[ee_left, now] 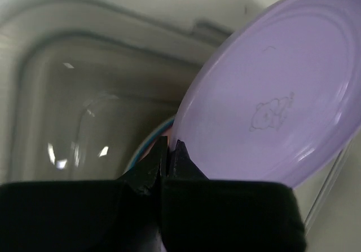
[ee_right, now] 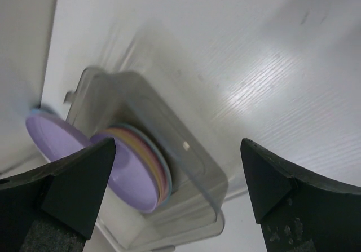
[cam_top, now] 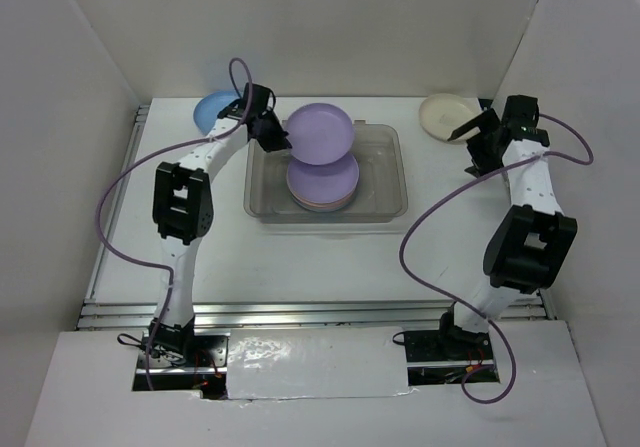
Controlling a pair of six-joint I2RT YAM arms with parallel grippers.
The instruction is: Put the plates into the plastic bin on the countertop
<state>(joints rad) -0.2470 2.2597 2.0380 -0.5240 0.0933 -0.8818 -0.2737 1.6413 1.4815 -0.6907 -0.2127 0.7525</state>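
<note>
A lavender plate (cam_top: 320, 132) hangs tilted above the plastic bin (cam_top: 398, 189), and my left gripper (cam_top: 268, 127) is shut on its left rim. In the left wrist view the fingertips (ee_left: 179, 153) pinch that plate (ee_left: 271, 94) at its edge. Inside the bin lies a stack of plates (cam_top: 322, 183) with a lavender one on top; yellow, pink and blue edges (ee_right: 161, 159) show below it. A blue plate (cam_top: 210, 112) rests on the countertop (cam_top: 330, 257) at the back left, a cream plate (cam_top: 443, 117) at the back right. My right gripper (cam_top: 478, 135) stands open beside the cream plate, holding nothing.
White walls close in the countertop on three sides. A metal rail (cam_top: 300, 312) runs along the front edge. Purple cables (cam_top: 425, 222) loop off both arms. The bin's far right end holds no plates.
</note>
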